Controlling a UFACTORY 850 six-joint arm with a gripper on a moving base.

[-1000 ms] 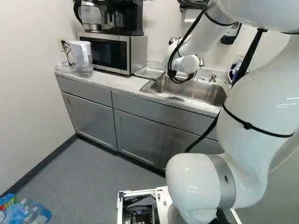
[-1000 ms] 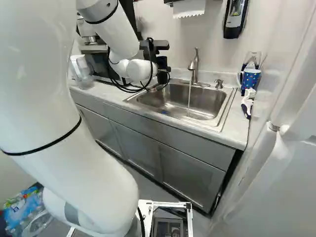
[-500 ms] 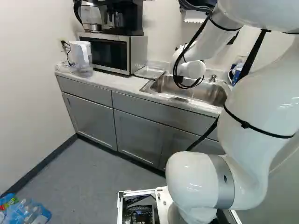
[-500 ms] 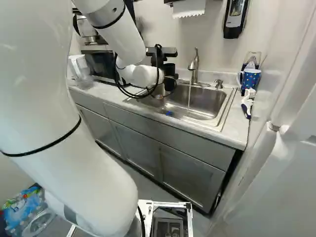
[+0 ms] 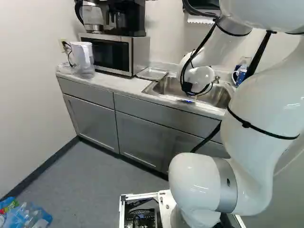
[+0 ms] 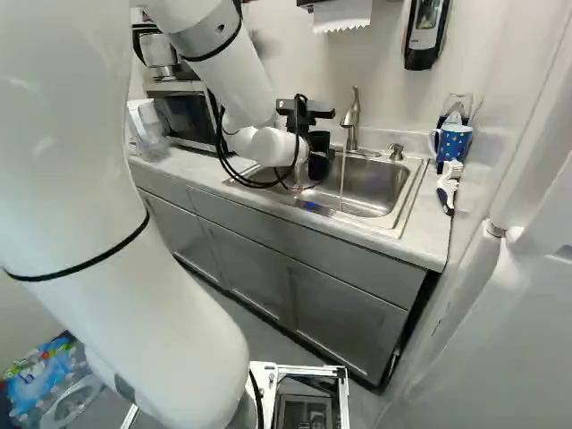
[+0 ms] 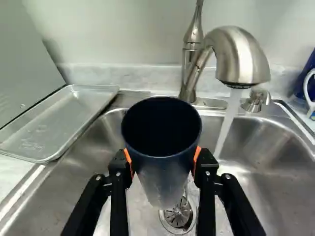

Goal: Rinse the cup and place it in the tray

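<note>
In the right base view my gripper (image 6: 319, 152) hangs over the left half of the sink (image 6: 375, 189); its fingertips are hidden there. The wrist view has the gripper (image 7: 162, 160) shut on the dark blue cup (image 7: 161, 169), an orange pad pressing each side. The cup's mouth is open to the wrist camera, its inside dark. From the faucet (image 7: 241, 54) a stream of water (image 7: 227, 120) falls beside the cup, apart from its rim. The metal tray (image 7: 56, 120) lies on the counter along the sink's side.
A microwave (image 5: 111, 53) and a water pitcher (image 5: 83, 59) stand on the counter beyond the tray. Past the soap pump (image 6: 396, 152) are a blue patterned mug (image 6: 453, 141) and a brush (image 6: 449, 186). The tall faucet body (image 6: 352, 116) rises behind the sink.
The forearm and gripper have moved rightward over the sink toward the water stream and somewhat lower. The base has stayed in place, and the water was running throughout.
</note>
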